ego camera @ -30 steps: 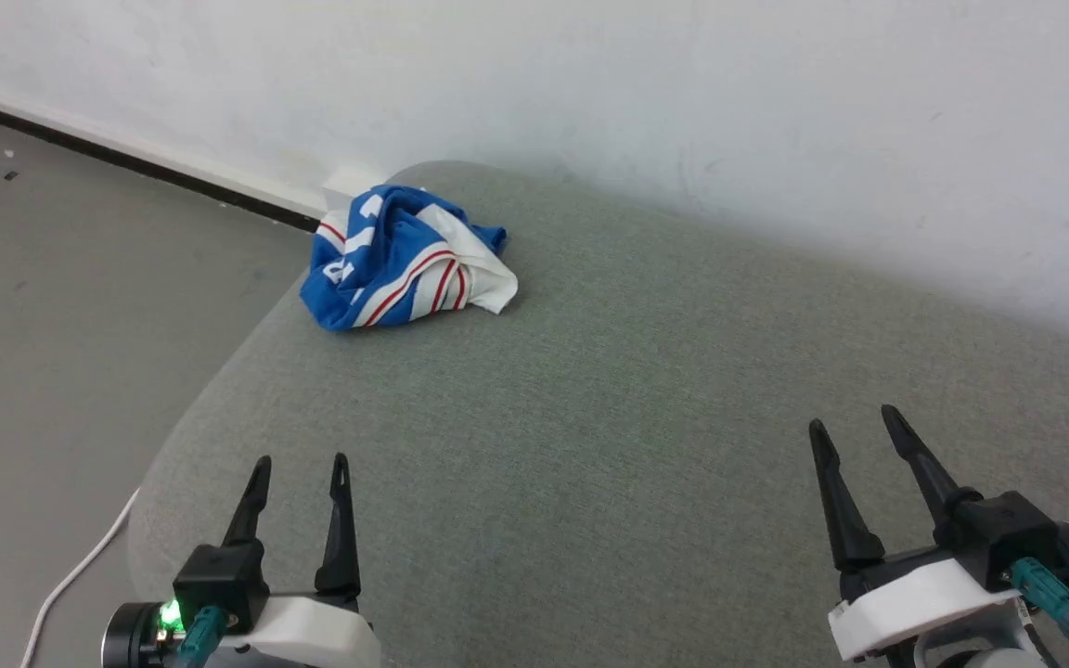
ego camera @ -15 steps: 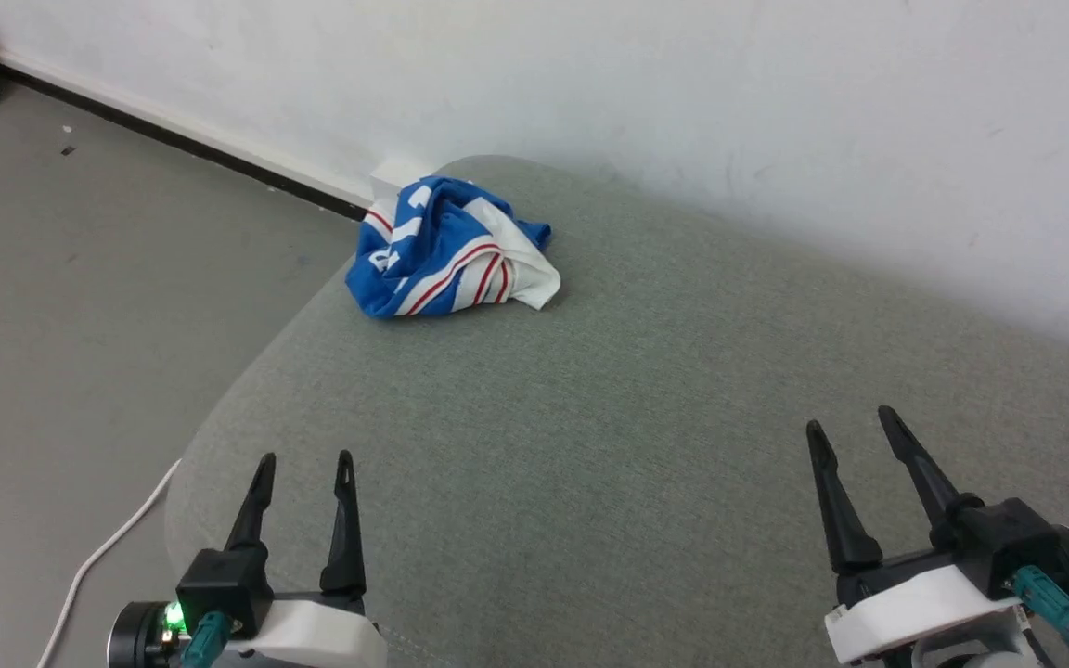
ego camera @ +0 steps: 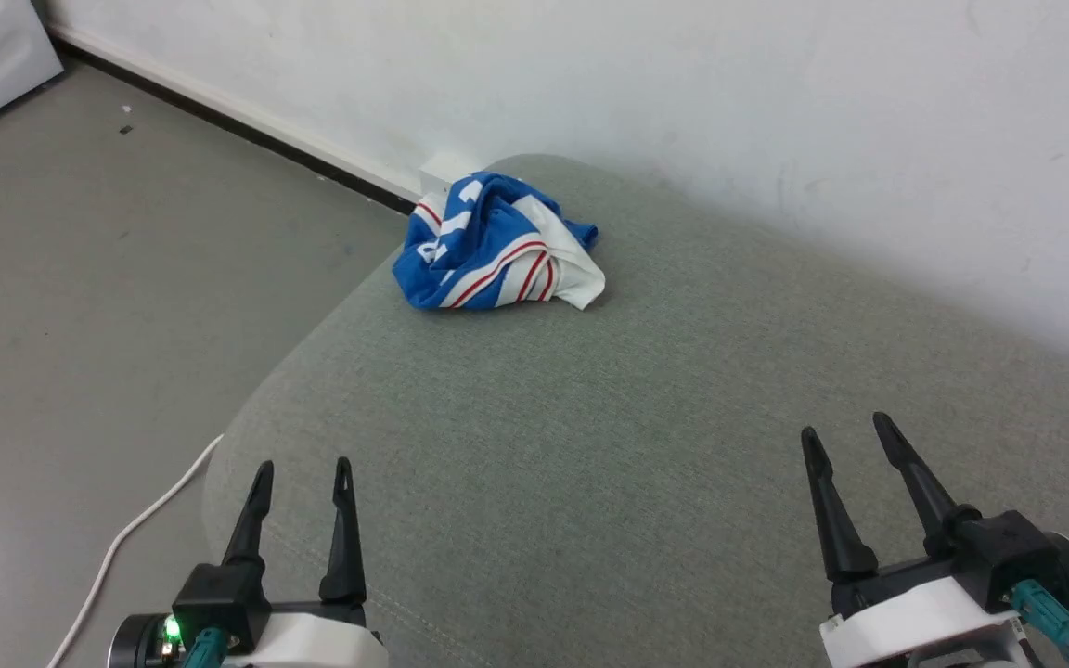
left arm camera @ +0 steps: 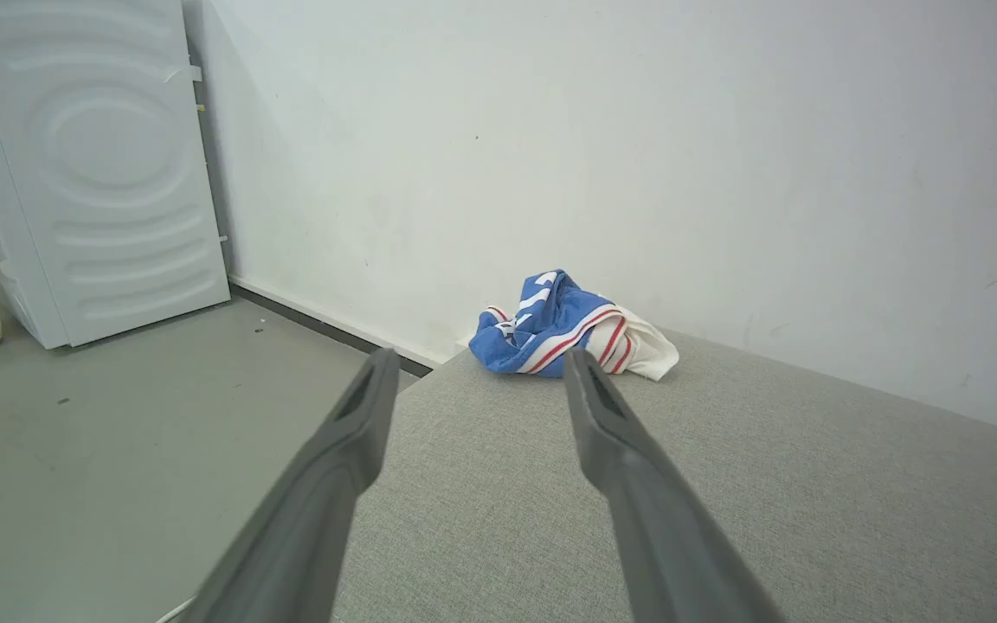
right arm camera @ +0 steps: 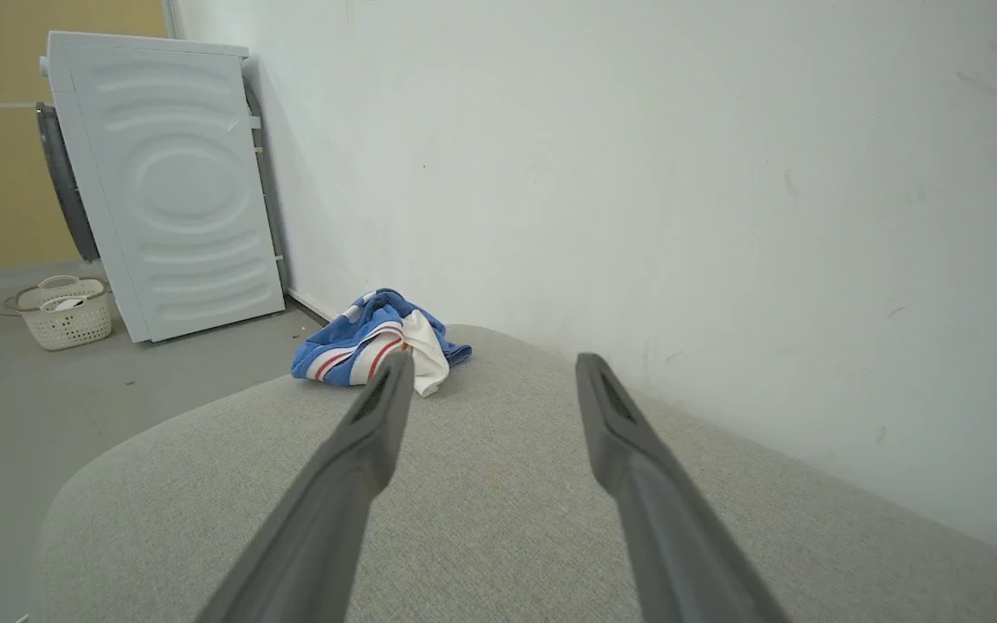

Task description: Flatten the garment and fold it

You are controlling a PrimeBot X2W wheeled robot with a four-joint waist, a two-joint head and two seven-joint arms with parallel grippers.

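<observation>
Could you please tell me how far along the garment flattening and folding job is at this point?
Done: nothing yet; the garment lies in a crumpled heap at the far left corner of the grey cushion, by the wall. In hand: nothing; the left gripper and right gripper hover open and empty over the near edge, well apart from it. Left: reach it, spread it flat, then fold it.

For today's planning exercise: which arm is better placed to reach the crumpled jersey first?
Left, probably. The garment lies at the far-left corner of the cushion, nearer the open left gripper; the open right gripper sits farther across.
</observation>
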